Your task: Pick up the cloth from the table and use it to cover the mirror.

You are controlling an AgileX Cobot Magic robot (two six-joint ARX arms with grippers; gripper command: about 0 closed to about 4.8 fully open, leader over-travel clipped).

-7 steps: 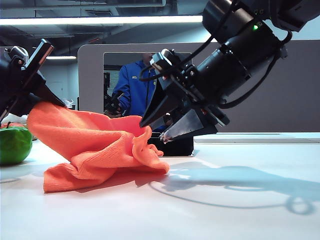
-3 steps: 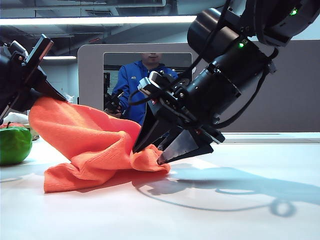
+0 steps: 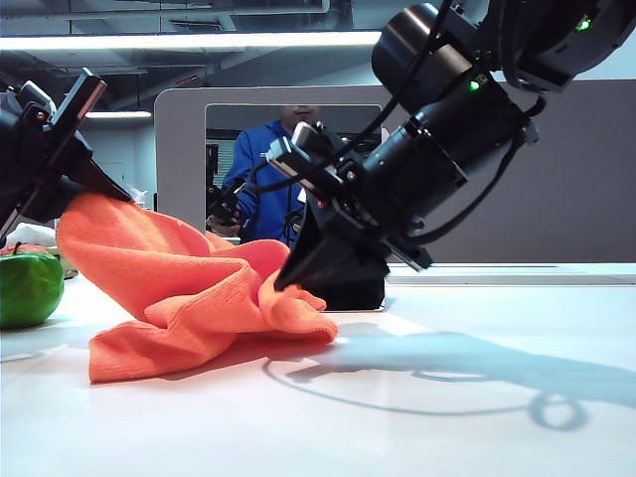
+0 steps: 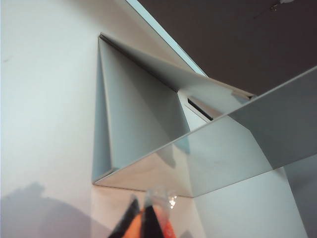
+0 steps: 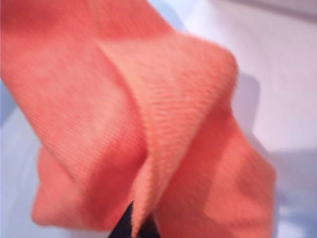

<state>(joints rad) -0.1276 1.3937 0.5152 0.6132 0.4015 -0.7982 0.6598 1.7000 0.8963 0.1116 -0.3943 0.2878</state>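
The bright orange soft microfibre cloth (image 3: 189, 298) lies crumpled on the white worktop (image 3: 417, 397), in front of the upright silver-framed mirror (image 3: 288, 189). The left gripper (image 3: 94, 189) has its fingers closed on one raised corner; the right gripper (image 3: 283, 283) is closed on a fold. To do this well, both should lift evenly, spreading the cloth wide.

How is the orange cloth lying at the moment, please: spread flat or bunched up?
Bunched up. The cloth sits crumpled in folds on the table, one corner lifted by the shut left gripper, a fold pinched by the shut right gripper.
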